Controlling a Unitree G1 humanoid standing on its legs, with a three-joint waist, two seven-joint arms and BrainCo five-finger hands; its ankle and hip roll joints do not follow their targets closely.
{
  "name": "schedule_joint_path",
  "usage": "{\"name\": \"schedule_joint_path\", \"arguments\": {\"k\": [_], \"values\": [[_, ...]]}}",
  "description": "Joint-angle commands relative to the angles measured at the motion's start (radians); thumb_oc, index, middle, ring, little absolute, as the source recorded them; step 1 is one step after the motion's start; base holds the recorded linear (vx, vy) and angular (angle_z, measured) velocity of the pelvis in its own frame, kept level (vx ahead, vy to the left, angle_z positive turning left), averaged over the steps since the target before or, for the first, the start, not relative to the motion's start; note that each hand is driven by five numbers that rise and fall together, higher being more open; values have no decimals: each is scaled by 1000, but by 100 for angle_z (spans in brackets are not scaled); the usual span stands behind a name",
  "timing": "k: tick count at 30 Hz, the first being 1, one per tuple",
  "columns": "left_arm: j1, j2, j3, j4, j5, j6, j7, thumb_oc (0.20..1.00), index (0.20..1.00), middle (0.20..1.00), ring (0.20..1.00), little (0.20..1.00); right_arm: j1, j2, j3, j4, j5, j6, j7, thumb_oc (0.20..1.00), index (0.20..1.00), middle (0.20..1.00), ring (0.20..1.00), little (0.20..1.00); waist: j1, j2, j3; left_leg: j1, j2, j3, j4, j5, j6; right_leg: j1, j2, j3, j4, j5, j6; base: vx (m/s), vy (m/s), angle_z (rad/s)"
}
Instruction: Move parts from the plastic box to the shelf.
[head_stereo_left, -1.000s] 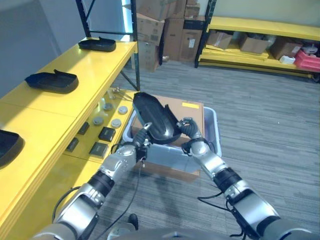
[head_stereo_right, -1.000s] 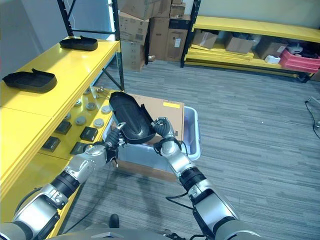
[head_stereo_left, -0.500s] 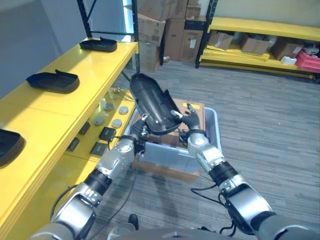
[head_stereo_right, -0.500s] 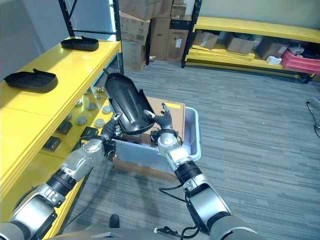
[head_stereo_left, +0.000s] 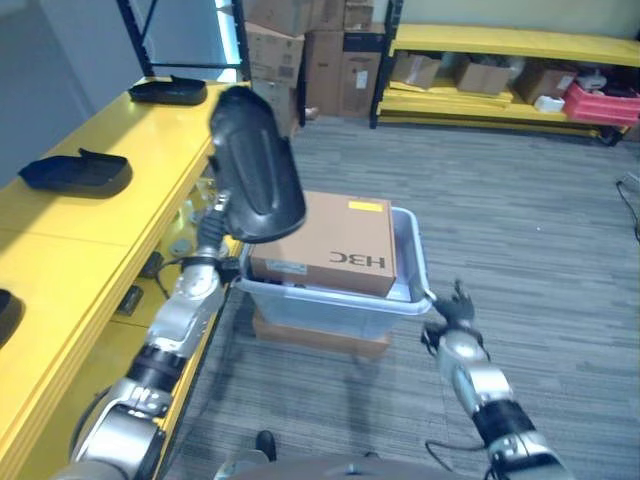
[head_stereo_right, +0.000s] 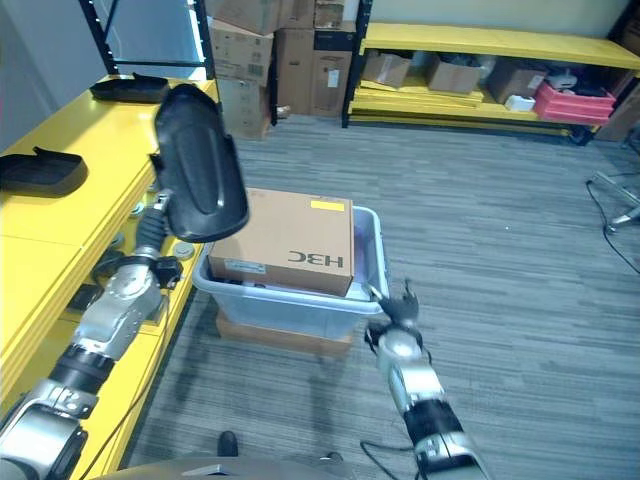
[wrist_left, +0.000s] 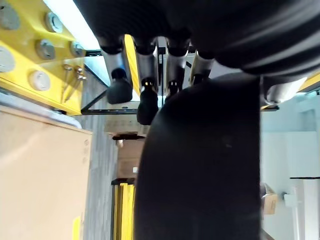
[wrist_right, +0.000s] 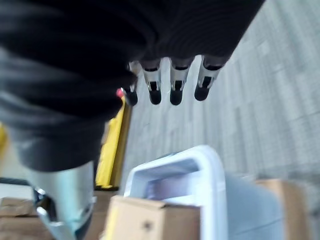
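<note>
A long black moulded part (head_stereo_left: 255, 165) stands upright in the air above the plastic box's left end, next to the yellow shelf (head_stereo_left: 110, 215). My left hand (head_stereo_left: 212, 245) is shut on its lower end; its fingers (wrist_left: 145, 65) lie along the black part (wrist_left: 200, 160). The pale blue plastic box (head_stereo_left: 416, 262) sits on a flat carton with a brown carton (head_stereo_left: 330, 245) inside it. My right hand (head_stereo_left: 452, 318) is open and low, just off the box's right front corner, with its fingers (wrist_right: 172, 82) straight and nothing in them.
Three more black parts (head_stereo_left: 75, 172) (head_stereo_left: 165, 92) lie on the shelf top. Small dark blocks (head_stereo_left: 133, 300) sit on the lower shelf level. A flat carton (head_stereo_left: 310, 335) lies under the plastic box. Stacked cartons (head_stereo_left: 320, 50) and a second yellow rack (head_stereo_left: 500, 45) stand at the back.
My left hand has lifted the black part up and left towards the shelf, turning it upright. My right hand has let go of it and dropped to the box's right front corner.
</note>
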Motion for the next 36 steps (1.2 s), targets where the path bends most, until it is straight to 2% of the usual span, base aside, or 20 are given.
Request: {"name": "schedule_joint_path", "arguments": {"k": [1, 3, 4, 5, 7, 11, 12, 13, 16, 20, 21, 22, 23, 25, 28, 32, 33, 34, 35, 36], "values": [[-58, 57, 82, -53, 64, -155, 16, 200, 200, 200, 200, 200, 17, 2, -6, 47, -69, -15, 47, 1000, 1000, 1000, 1000, 1000, 36, 30, -54, 11, -26, -86, -3, -60, 32, -62, -38, -19, 96, -1, 72, -29, -27, -3], [-26, 92, 134, -90, 64, -170, 2, 200, 200, 200, 200, 200, 68, 17, -29, 109, -67, -15, 82, 1000, 1000, 1000, 1000, 1000, 31, 33, -52, 0, -34, -113, -3, -61, 40, -84, -35, 13, 140, -6, 74, -63, -65, 1], [-14, 116, 158, -109, 63, -195, -12, 200, 200, 200, 200, 200, 112, 26, -48, 179, -84, -24, 107, 1000, 1000, 1000, 1000, 1000, 20, 35, -52, -14, -37, -153, -3, -60, 45, -97, -8, 59, 158, -30, 59, -95, -112, 21], [-11, 121, 165, -119, 64, -198, -10, 200, 200, 200, 200, 200, 125, 30, -54, 205, -89, -24, 117, 1000, 1000, 1000, 1000, 1000, 19, 36, -53, -21, -38, -169, -3, -58, 45, -100, 3, 72, 158, -37, 52, -96, -144, 54], [22, 128, 220, -173, 72, -206, 10, 200, 200, 200, 200, 200, 160, 36, -48, 294, -112, -24, 151, 1000, 1000, 1000, 1000, 1000, 30, 30, -50, -46, -35, -215, -3, -46, 27, -97, 37, 74, 127, -60, 27, -90, -169, 118], [25, 127, 223, -177, 72, -204, 10, 200, 200, 200, 200, 200, 160, 35, -46, 296, -112, -25, 152, 1000, 1000, 1000, 1000, 1000, 26, 31, -51, -46, -34, -218, -3, -46, 27, -95, 37, 71, 125, -60, 26, -62, -74, 56], [149, 114, 335, -264, 88, -245, 72, 200, 200, 200, 200, 200, 194, 35, -2, 322, -248, -9, 222, 1000, 1000, 1000, 1000, 1000, 80, 26, -20, -84, -17, -263, -3, -2, -11, -87, 73, 57, 82, -49, 4, -224, -237, 4], [192, 107, 374, -292, 110, -248, 80, 200, 200, 200, 200, 200, 209, 30, 15, 310, -294, -9, 237, 1000, 1000, 1000, 1000, 1000, 87, 25, -16, -98, -11, -270, -3, 4, -23, -76, 80, 41, 64, -52, 0, -293, -264, 48], [272, 101, 448, -338, 128, -258, 82, 200, 200, 200, 200, 200, 248, 16, 28, 276, -298, -7, 235, 1000, 1000, 1000, 1000, 1000, 112, 25, 8, -147, 11, -229, -3, 37, -54, -55, 88, -18, 34, -44, -8, -103, -34, 94], [304, 98, 472, -313, 160, -262, 96, 200, 200, 200, 200, 200, 291, 9, 16, 257, -292, -34, 223, 1000, 1000, 1000, 1000, 1000, 102, 29, 35, -176, 53, -32, 12, 68, -80, -20, 68, -148, 31, -41, -3, -47, 86, 119], [312, 102, 475, -295, 152, -274, 74, 200, 200, 200, 200, 200, 290, 6, 16, 254, -269, -34, 206, 1000, 1000, 1000, 1000, 1000, 95, 33, 37, -173, 69, 63, 16, 77, -82, -11, 56, -197, 42, -42, -1, 89, 115, 161], [314, 102, 474, -290, 154, -277, 76, 200, 200, 200, 200, 200, 288, 5, 17, 254, -270, -34, 206, 1000, 1000, 1000, 1000, 1000, 92, 31, 34, -163, 68, 63, 10, 62, -92, -3, 55, -191, 44, -57, 6, 120, 170, 115], [324, 103, 478, -284, 157, -275, 82, 200, 200, 200, 200, 200, 279, 4, 19, 255, -269, -37, 205, 1000, 1000, 1000, 1000, 1000, 93, 33, 34, -162, 63, 90, 10, 64, -91, 1, 47, -208, 55, -62, 8, 121, 122, 127], [341, 108, 484, -281, 145, -281, 85, 200, 200, 200, 200, 200, 264, 5, 27, 257, -263, -33, 200, 1000, 1000, 1000, 1000, 1000, 104, 37, 34, -162, 51, 86, 10, 58, -85, 5, 39, -212, 68, -73, 7, 148, 180, 106], [384, 109, 518, -272, 139, -302, 78, 200, 200, 200, 200, 200, 229, 23, 48, 254, -287, -19, 216, 1000, 1000, 1000, 1000, 1000, 144, 43, 27, -145, 10, 61, 18, 21, -51, 23, 8, -216, 114, -108, 10, 230, 216, 41], [398, 126, 543, -264, 132, -313, 62, 200, 200, 200, 200, 200, 214, 50, 75, 242, -306, -5, 223, 1000, 1000, 1000, 1000, 1000, 172, 41, 19, -130, -25, 22, 36, -10, -19, 35, -29, -213, 180, -142, 22, 196, 155, 25], [399, 130, 546, -265, 131, -314, 59, 200, 200, 200, 200, 200, 212, 54, 78, 241, -302, -3, 221, 1000, 1000, 1000, 1000, 1000, 175, 41, 18, -126, -33, 15, 39, -15, -12, 34, -39, -210, 201, -139, 26, 267, 235, 51], [392, 143, 549, -260, 131, -304, 54, 200, 200, 200, 200, 200, 206, 67, 83, 239, -297, 4, 217, 1000, 1000, 1000, 1000, 1000, 179, 40, 17, -116, -64, -4, 51, -33, 15, 24, -83, -191, 298, -117, 42, 240, 217, 48], [390, 145, 548, -259, 132, -301, 53, 200, 200, 200, 200, 200, 205, 69, 83, 240, -294, 5, 216, 1000, 1000, 1000, 1000, 1000, 180, 39, 16, -115, -70, -6, 52, -35, 19, 20, -90, -187, 314, -113, 45, 302, 279, 40], [378, 153, 542, -251, 139, -290, 50, 200, 200, 200, 200, 200, 204, 73, 80, 247, -284, 6, 210, 1000, 1000, 1000, 1000, 1000, 177, 41, 15, -109, -91, -17, 57, -46, 38, 9, -116, -161, 398, -87, 55, 233, 234, 35]]}}
